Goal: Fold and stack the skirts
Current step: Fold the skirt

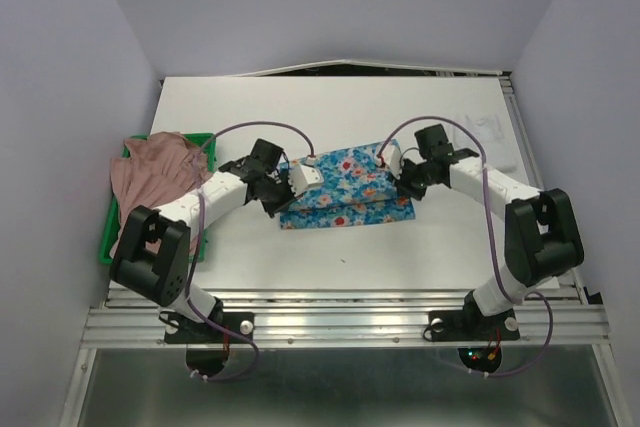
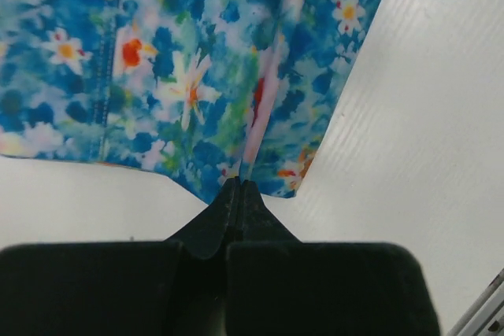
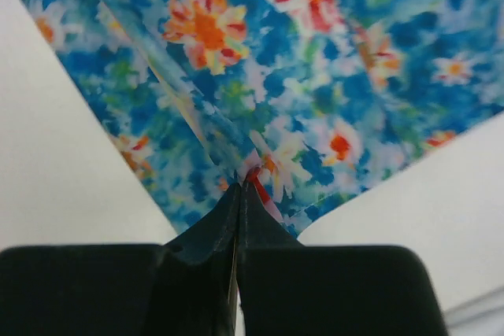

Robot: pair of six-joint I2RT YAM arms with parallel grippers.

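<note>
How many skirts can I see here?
3: a blue floral cloth skirt mid-table, a dusty-pink cloth skirt on the green plastic tray at left, and a white one at the back right of the table. Others may be hidden.

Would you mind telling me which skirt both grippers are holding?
The blue floral skirt mid-table, pinched at each side; the pink skirt lies untouched on the tray.

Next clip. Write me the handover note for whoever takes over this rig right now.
Left gripper: shut on the left end of the blue floral skirt.
Right gripper: shut on its right end.
Floral skirt lies mid-table, apparently mid-fold. Pink skirt is heaped over the green tray, unfolded. White skirt: at the back right of the table.
Done: nothing stacked.
Left: finish this fold, fold the others, stack.
</note>
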